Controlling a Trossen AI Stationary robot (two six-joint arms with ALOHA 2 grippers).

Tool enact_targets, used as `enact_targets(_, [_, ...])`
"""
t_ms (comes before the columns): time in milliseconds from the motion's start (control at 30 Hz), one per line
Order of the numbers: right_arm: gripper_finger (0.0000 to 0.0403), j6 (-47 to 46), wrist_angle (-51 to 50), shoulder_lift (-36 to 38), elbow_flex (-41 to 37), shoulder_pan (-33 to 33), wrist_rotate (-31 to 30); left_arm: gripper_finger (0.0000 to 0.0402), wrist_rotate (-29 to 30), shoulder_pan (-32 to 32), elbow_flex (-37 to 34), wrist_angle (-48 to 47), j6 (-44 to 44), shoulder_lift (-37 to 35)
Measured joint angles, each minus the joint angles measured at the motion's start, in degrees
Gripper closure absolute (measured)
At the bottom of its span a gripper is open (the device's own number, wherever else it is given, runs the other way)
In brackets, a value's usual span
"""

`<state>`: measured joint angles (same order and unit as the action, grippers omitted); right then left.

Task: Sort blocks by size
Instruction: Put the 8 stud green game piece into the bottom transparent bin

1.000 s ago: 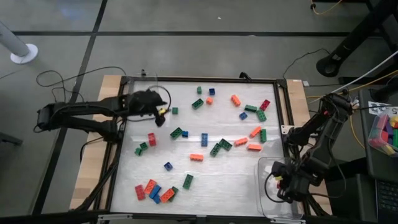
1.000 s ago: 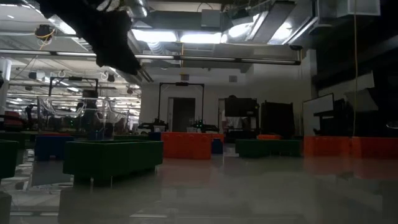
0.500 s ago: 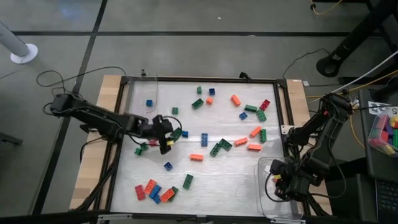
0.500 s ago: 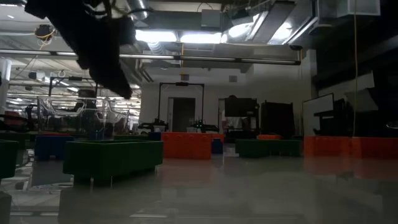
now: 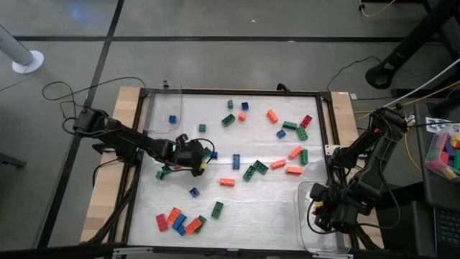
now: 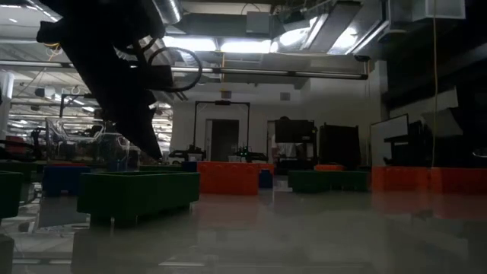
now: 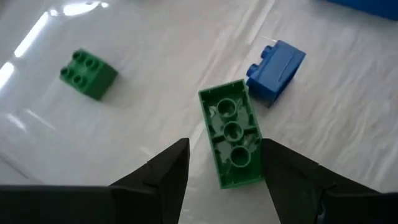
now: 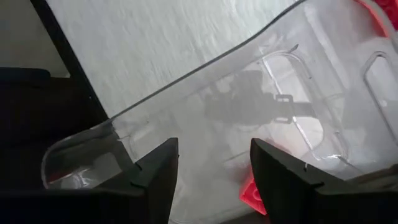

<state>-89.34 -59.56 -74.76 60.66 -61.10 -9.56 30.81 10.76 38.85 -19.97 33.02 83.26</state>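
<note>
white table mat [image 5: 259,205] in black frame | left gripper [image 7: 225,163] came from clear bin [image 5: 167,108] at far left corner, where a small blue block [image 5: 172,119] now lies, to mid-table; fingers spread astride long green block [image 7: 231,132], not gripped | right gripper [image 8: 211,163] over near-right clear bin [image 8: 298,81], fingers apart, empty; red block [image 8: 252,194] below | next long block lined up

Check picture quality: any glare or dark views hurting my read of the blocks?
Low view: dim and backlit by ceiling lights, the arm only a silhouette. Left wrist view: white glare streaks on the table, but the upturned green block is crisp. Right wrist view: reflections on the clear container.
</note>
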Motion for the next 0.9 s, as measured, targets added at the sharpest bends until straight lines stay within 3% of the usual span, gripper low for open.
enact_targets(400, [0.0203,0.0,0.1,0.0,0.0,0.0,-0.1,0.0218,-0.1,0.0,0.0,0.5,8.5,1.4])
enact_targets(900, [0.0203,0.1,-0.1,0.0,0.0,0.0,-0.6,0.0218,1.0,-0.4,0.3,8.5,8.7,10.0])
